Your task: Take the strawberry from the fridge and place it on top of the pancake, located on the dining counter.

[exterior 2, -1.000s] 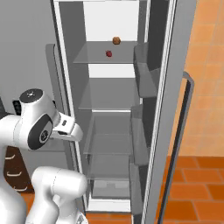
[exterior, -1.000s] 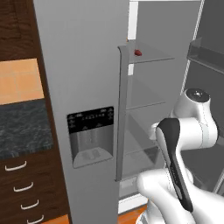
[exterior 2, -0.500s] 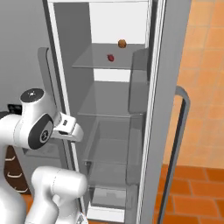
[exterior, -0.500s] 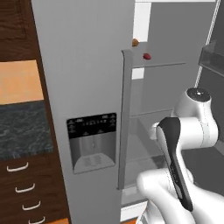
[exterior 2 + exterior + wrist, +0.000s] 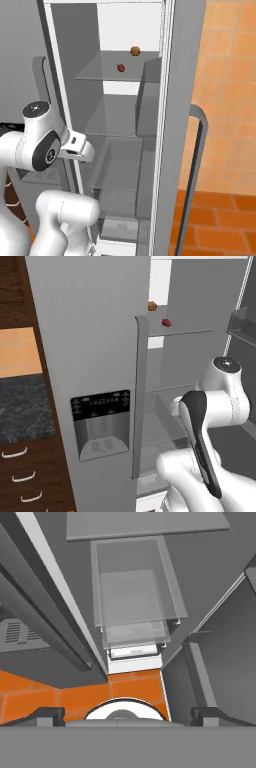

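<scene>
Left base view: the tall grey steel fridge point(image 5: 90, 356) stands with its left door shut, a black-edged dispenser panel point(image 5: 101, 423) set into that door and a long vertical handle point(image 5: 139, 396) along its edge. The right compartment is open. On an upper grey shelf point(image 5: 185, 333) inside sits the strawberry point(image 5: 166, 322), tiny and red, with a small orange-brown round item point(image 5: 152, 306) just beside it, up and to its left. The white robot arm point(image 5: 210, 421) rises from the lower right, in front of the open compartment and well below the berry. To the left of the fridge are dark wood drawers point(image 5: 25, 476) with pale handles and a dark stone countertop point(image 5: 25, 406).

Right base view: the open fridge interior shows stacked grey shelves. The strawberry point(image 5: 120, 67) rests on the upper shelf point(image 5: 110, 72), the orange-brown item point(image 5: 135, 50) near it, further back and to the right. The open right door point(image 5: 177, 125) stands edge-on, its handle point(image 5: 195, 165) facing an orange tiled wall point(image 5: 230, 90). The arm point(image 5: 45, 145) stands low at the left.

Hand view: the gripper point(image 5: 122, 714) looks down at clear fridge drawers point(image 5: 132, 597) and an orange tiled floor point(image 5: 75, 694). Its two dark fingertips point(image 5: 42, 716) sit far apart at the bottom corners, holding nothing.
</scene>
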